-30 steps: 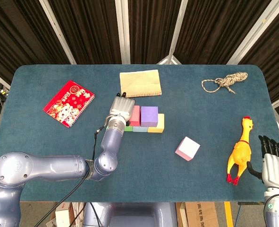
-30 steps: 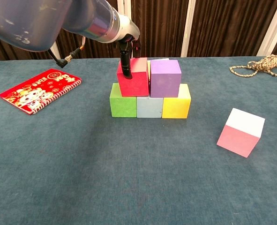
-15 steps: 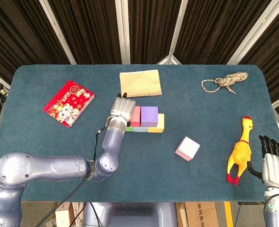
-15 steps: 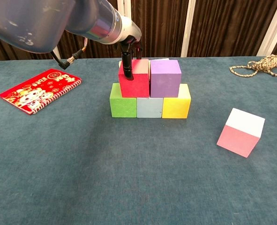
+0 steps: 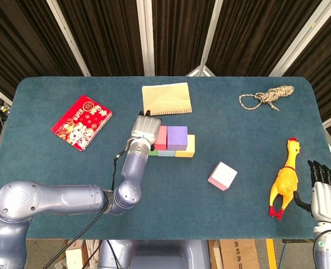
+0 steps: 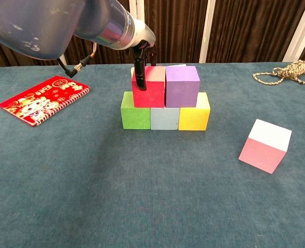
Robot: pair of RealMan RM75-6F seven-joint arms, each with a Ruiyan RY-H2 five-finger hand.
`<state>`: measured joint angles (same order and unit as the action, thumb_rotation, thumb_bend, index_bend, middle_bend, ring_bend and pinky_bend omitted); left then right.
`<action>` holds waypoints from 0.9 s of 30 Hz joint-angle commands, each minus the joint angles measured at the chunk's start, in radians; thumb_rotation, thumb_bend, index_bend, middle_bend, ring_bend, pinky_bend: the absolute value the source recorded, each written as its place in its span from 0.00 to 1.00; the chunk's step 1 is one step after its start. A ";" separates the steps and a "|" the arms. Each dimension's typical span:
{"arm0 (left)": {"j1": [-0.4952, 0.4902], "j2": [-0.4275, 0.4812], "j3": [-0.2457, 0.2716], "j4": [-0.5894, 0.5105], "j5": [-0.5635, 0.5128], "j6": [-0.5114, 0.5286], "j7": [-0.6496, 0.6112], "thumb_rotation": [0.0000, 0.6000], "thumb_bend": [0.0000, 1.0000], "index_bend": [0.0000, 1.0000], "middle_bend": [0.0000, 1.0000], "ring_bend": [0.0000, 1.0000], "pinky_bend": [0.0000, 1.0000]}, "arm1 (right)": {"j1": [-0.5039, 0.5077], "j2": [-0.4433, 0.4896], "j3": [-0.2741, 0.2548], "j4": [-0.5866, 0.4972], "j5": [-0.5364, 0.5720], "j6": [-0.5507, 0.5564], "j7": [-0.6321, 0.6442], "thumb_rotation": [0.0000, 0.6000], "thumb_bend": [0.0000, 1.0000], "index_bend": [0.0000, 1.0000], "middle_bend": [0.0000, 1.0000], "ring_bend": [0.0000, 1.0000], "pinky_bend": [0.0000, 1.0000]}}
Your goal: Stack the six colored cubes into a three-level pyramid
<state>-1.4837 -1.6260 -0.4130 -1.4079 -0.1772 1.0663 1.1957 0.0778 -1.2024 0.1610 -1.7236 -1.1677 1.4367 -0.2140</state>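
Counted six cubes: three in the bottom row (image 6: 164,118), two above, red cube (image 6: 151,88) gripped by left hand (image 5: 145,129). Pink cube (image 6: 265,145) apart. Right hand (image 5: 323,193) open-fingered, holding nothing.

surface (image 6: 90,196): matt blue cloth, felt-like
cubes (image 6: 165,118): matt, smooth faces
left arm (image 5: 59,199): glossy grey-blue shell
notebook (image 5: 82,121): shiny red cover, wire spiral
rope (image 5: 267,97): rough twisted fibre, 1 o'clock
chicken (image 5: 285,178): smooth yellow rubber look
pad (image 5: 166,99): matt tan paper
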 commanded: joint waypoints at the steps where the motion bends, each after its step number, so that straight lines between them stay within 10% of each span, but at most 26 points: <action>1: 0.000 0.000 0.000 0.000 -0.002 0.000 0.003 1.00 0.26 0.19 0.22 0.04 0.09 | 0.000 0.000 0.000 -0.001 0.001 0.000 -0.001 1.00 0.34 0.08 0.09 0.00 0.00; 16: 0.007 0.035 -0.017 -0.043 0.010 0.002 0.004 1.00 0.26 0.07 0.04 0.00 0.09 | 0.001 0.000 0.000 0.000 0.000 0.000 -0.002 1.00 0.34 0.08 0.09 0.00 0.00; 27: 0.091 0.231 -0.036 -0.254 0.047 0.004 -0.053 1.00 0.26 0.05 0.06 0.00 0.09 | -0.001 0.007 -0.005 -0.010 0.001 0.001 -0.012 1.00 0.34 0.09 0.09 0.00 0.00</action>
<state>-1.4245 -1.4472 -0.4472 -1.6059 -0.1435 1.0791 1.1631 0.0770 -1.1958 0.1564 -1.7328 -1.1668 1.4375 -0.2262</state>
